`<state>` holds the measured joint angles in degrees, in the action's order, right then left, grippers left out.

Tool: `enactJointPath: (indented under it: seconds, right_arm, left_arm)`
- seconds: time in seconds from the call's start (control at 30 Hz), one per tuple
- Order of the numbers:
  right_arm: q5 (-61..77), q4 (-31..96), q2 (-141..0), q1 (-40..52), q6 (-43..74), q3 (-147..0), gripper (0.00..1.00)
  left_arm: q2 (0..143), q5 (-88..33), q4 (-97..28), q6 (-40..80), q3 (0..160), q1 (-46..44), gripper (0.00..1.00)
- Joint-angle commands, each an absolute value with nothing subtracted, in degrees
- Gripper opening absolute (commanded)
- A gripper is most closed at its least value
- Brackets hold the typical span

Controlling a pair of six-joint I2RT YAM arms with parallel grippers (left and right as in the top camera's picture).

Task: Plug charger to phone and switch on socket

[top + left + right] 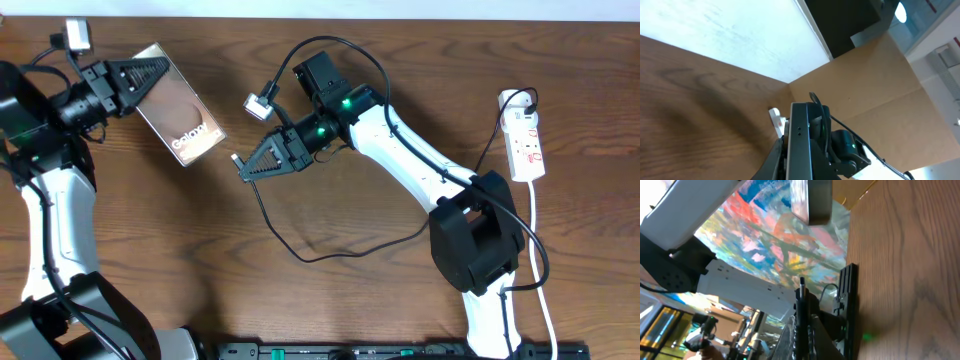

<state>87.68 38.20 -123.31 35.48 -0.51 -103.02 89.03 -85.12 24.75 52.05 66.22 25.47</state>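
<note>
My left gripper (pixel 148 75) is shut on the upper end of the phone (pixel 183 112) and holds it tilted at the far left, its lettered face up. In the left wrist view the phone's grey edge (pixel 800 135) stands between the jaws (pixel 796 167). My right gripper (pixel 243 170) is shut on the charger (pixel 300 255) near its free end, and the small plug tip (pixel 235 157) points toward the phone's lower end, a short gap away. In the right wrist view the tip (pixel 802 286) sticks out past the fingers (pixel 805 330), with the phone's end (pixel 811 200) above it. The socket (pixel 526 142) lies at the far right.
The charger loops over the table's middle and runs behind the right arm toward the socket, where a black plug (pixel 521 100) sits in the far end. A white cord (pixel 540 270) runs from the socket to the front edge. A black rail (pixel 400 351) lies along the front.
</note>
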Motion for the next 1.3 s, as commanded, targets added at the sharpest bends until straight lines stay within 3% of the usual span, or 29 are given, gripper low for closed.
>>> enactJointPath:
  seconds: [0.0,0.47,1.27]
  right_arm:
    - [89.5,36.9,-123.3,35.9,-1.4,-104.0,0.01]
    - [89.5,34.6,-123.3,37.5,-4.0,-104.0,0.01]
    - [89.5,31.2,-123.3,39.1,-5.7,-104.0,0.01]
  left_arm:
    - [88.8,-84.8,26.5,50.6,66.7,23.7,0.07]
    - [88.8,-82.4,27.3,56.7,66.7,22.3,0.07]
    - [88.8,-86.2,27.1,56.0,66.7,22.3,0.07]
